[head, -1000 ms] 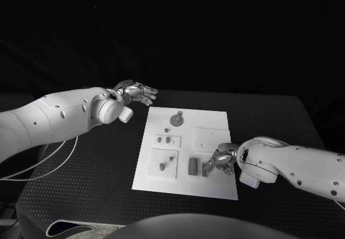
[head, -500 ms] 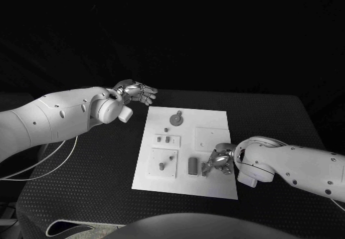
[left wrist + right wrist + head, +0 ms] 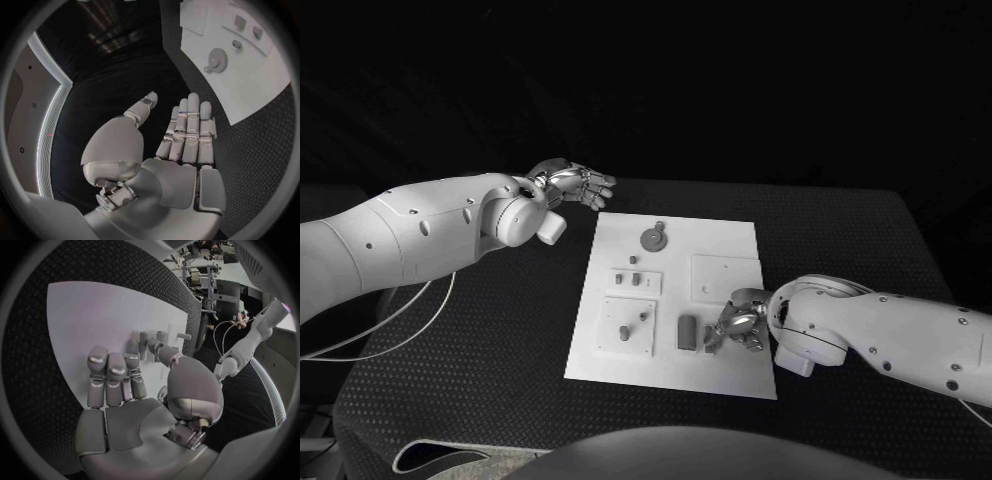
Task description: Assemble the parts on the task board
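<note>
My left hand (image 3: pixel 574 184) hangs over the black desk (image 3: pixel 473 340), just past the far left corner of the white board (image 3: pixel 733 380). Its fingers (image 3: pixel 187 130) are straight and spread a little, and it holds nothing. My right hand (image 3: pixel 737 325) hovers over the near right part of the board, fingers bent down beside a dark block (image 3: pixel 687 333). I cannot tell if it pinches anything. A round gear (image 3: pixel 653 238) lies at the far end of the board. Small pegs (image 3: pixel 636 281) stand in the middle. A raised square plate (image 3: pixel 727 275) sits on the right side.
</note>
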